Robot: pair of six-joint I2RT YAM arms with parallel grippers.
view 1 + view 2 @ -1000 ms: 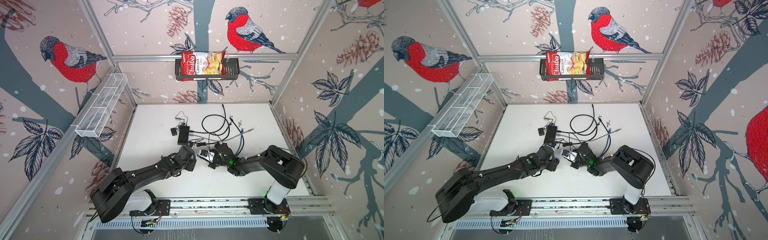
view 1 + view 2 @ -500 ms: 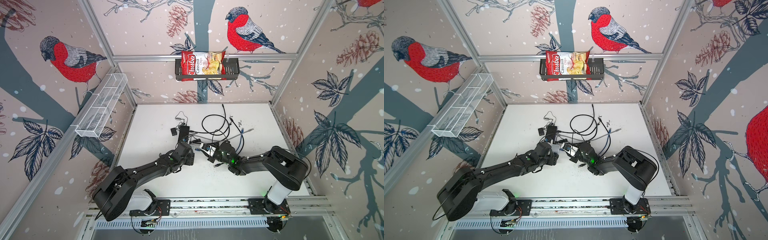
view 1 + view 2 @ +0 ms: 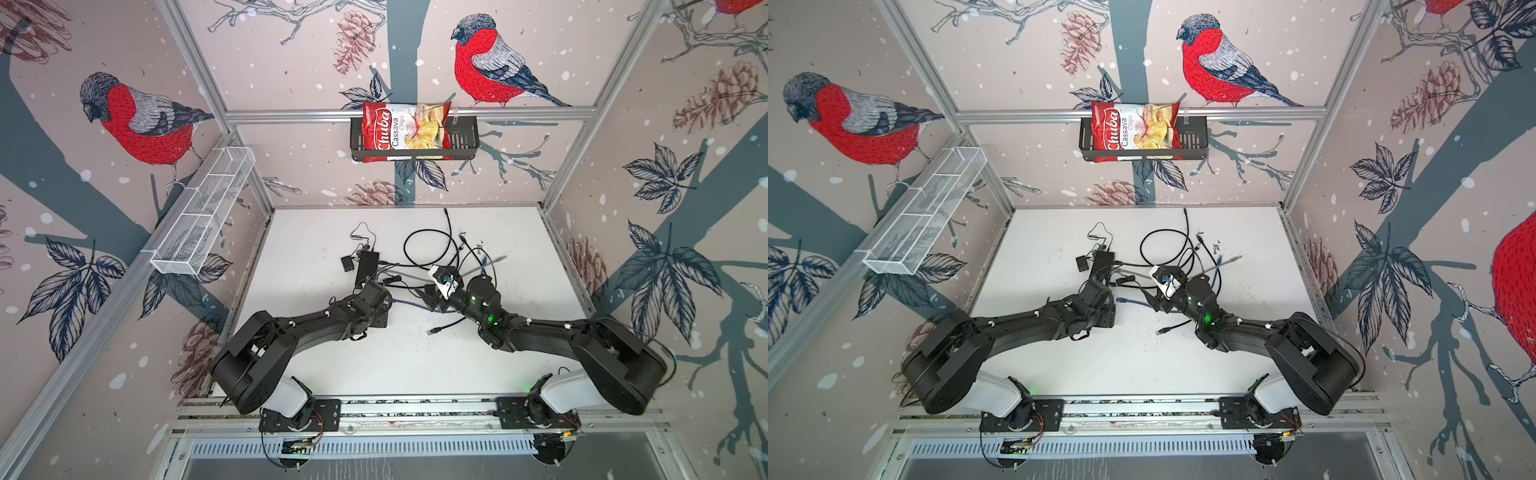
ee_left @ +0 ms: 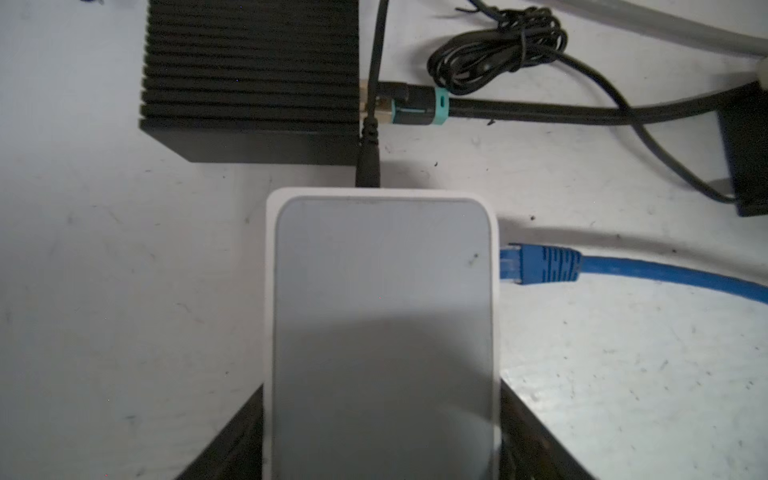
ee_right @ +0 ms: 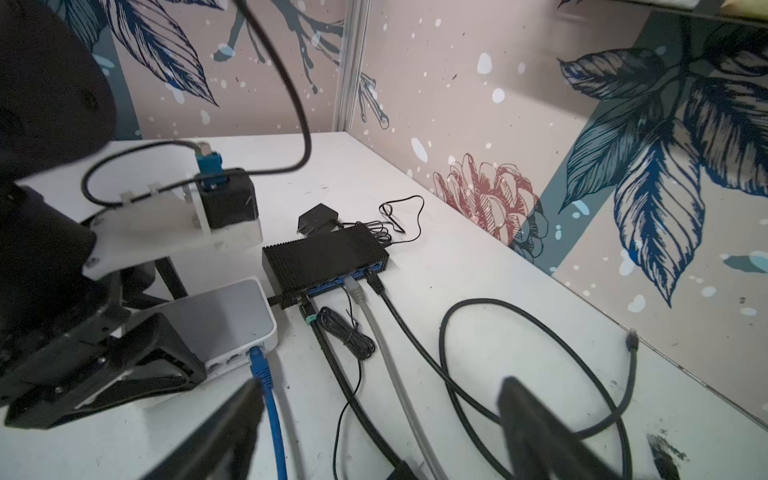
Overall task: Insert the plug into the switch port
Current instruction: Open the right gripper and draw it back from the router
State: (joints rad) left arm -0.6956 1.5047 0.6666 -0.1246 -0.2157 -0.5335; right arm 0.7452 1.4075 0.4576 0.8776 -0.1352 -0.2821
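Right gripper (image 5: pixel 380 390): jaws wide apart, holding nothing, blue cable (image 5: pixel 275 419) just beside one finger. Left gripper (image 4: pixel 380 395) clamped on white switch (image 4: pixel 382 291), flat on table (image 4: pixel 104 291). Blue plug (image 4: pixel 540 266) sits in switch side port. Beyond: black ribbed box (image 4: pixel 249 75), cables plugged in.

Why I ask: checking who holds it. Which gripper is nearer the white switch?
Left. The left gripper clamps the white switch by its two sides; the right gripper stands open off its port side, not touching it.
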